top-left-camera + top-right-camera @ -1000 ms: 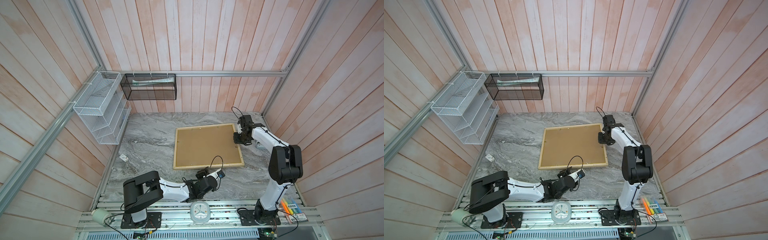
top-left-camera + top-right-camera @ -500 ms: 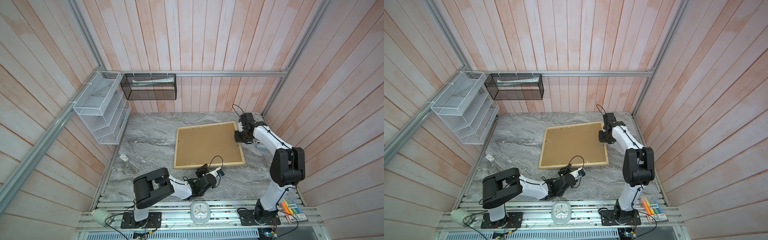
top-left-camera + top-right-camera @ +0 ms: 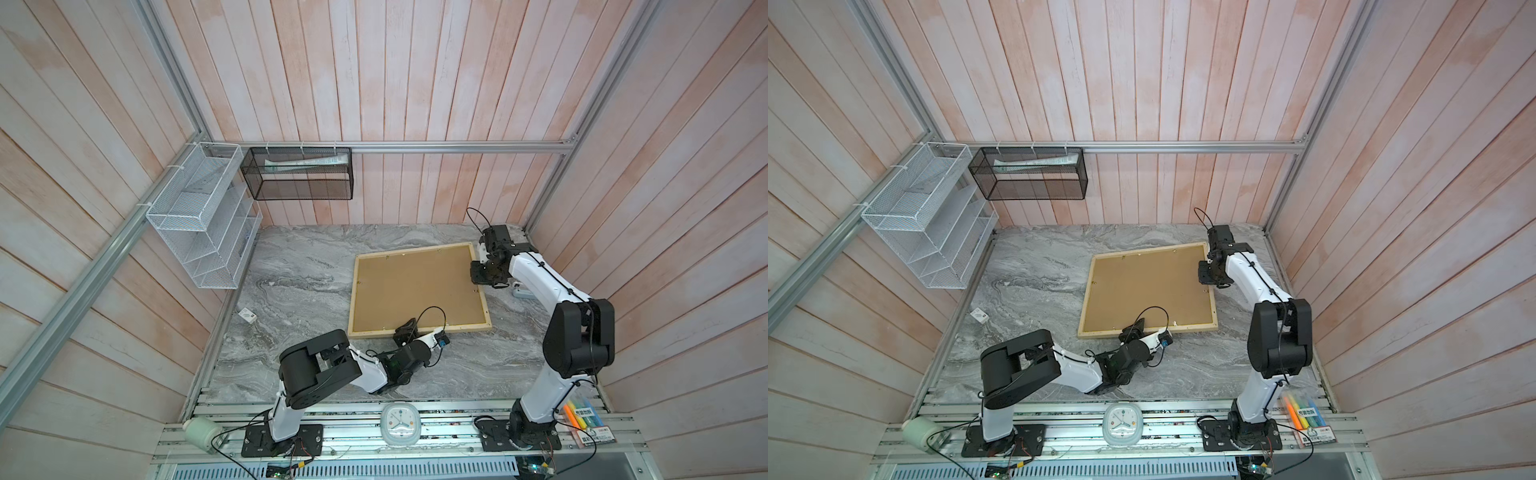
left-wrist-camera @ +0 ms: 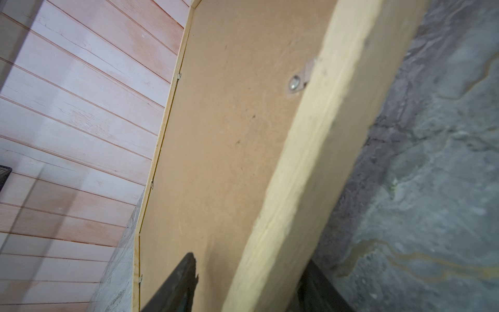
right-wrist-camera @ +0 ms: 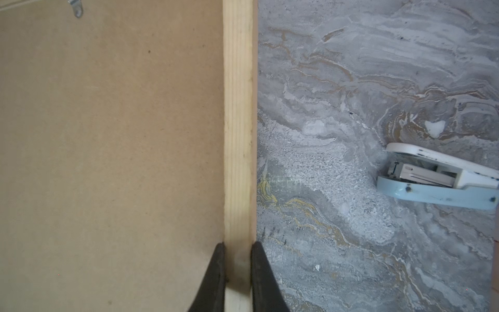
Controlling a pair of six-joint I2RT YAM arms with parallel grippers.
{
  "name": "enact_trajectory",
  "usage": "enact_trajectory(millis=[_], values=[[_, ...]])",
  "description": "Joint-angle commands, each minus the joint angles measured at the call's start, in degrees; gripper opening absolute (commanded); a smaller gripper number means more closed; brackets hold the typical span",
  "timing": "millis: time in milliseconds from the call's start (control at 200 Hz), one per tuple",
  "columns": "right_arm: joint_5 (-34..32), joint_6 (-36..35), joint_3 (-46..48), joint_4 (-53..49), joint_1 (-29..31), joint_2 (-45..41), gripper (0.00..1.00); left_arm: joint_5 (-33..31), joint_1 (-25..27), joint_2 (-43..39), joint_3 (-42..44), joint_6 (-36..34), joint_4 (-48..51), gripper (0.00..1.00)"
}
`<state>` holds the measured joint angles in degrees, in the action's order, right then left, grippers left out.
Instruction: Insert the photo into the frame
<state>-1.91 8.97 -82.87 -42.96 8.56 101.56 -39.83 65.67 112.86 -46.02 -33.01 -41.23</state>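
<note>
Claw on the right pinches the side strip of the frame, one finger on the board side and one outside. The left claw stands wide astride the near strip, with a gap showing beside its inner finger, so it has no grip there. The frame lies back-up on the marbled counter, filled edge to edge by a brown backing board. The photo shows in no view, and whether it lies beneath the board cannot be told. The job in hand looks like taking hold of the frame on two sides. Done well, that means closing the left claw square on the wood, clear of the metal clip, then moving both sides level — thin strips twist easily — and steering wide of the stapler lying near the right-hand strip.
</note>
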Motion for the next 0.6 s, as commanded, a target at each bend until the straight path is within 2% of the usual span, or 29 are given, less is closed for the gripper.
enact_trajectory(millis=[0, 405, 510, 595], values=[[0.0, 0.5, 0.6, 1.2, 0.2, -3.6, 0.00, -1.0, -0.5, 1.2, -2.0, -2.1, -3.0, 0.53], [-0.2, 0.5, 2.0, 1.7, 0.2, -4.3, 0.00, -1.5, -0.5, 2.4, -3.1, -3.1, -4.2, 0.24], [-0.6, 0.5, 2.4, 2.1, 0.1, -5.7, 0.00, -2.3, -0.5, 3.0, -3.9, -3.5, -3.9, 0.13], [-0.5, 0.6, 3.4, 3.3, -0.5, -7.3, 0.07, -3.7, -0.5, 3.8, -4.5, -4.4, -4.3, 0.07]])
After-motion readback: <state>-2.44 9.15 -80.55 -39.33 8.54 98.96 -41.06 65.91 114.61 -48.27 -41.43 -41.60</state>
